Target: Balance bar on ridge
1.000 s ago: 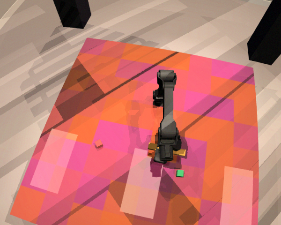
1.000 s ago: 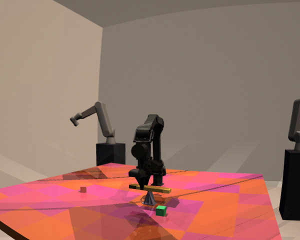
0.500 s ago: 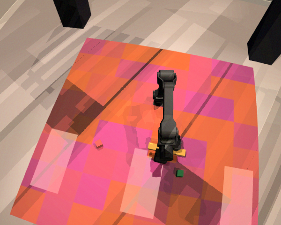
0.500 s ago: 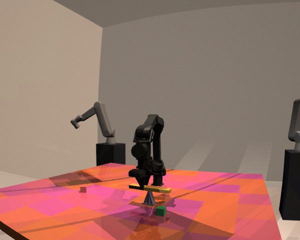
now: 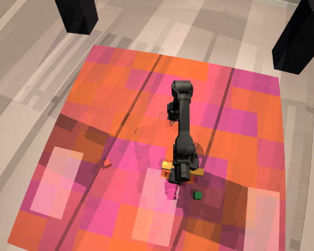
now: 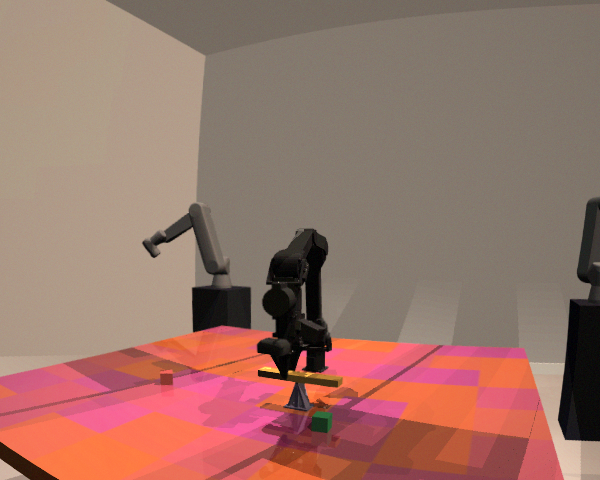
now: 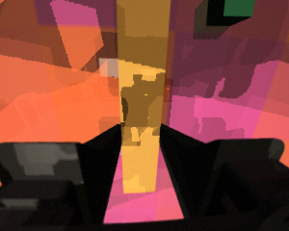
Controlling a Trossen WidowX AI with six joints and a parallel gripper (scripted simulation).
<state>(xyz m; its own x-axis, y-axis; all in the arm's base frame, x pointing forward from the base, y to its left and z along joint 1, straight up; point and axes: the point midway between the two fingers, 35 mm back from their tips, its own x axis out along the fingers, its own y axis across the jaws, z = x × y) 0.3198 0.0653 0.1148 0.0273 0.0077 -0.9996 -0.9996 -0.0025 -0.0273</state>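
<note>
A long yellow bar [image 5: 197,171] [image 6: 320,378] [image 7: 144,38] is off the table, close to level. My gripper [image 6: 286,374] [image 7: 140,128] is shut on the bar, with one finger on each side, left of the bar's middle in the exterior view. The grey ridge [image 6: 298,397] stands on the table under the bar, just right of the fingers in that view. Its top meets the bar's underside or is very near it; I cannot tell whether they touch. The ridge is mostly hidden by the bar and arm in the top view.
A green cube [image 5: 198,195] [image 6: 321,421] [image 7: 239,8] sits on the table near the ridge, on the side away from the arm's base. A small red cube [image 5: 107,162] [image 6: 166,377] lies farther off to the left. Grey arms on dark pedestals [image 6: 221,307] stand beyond the table.
</note>
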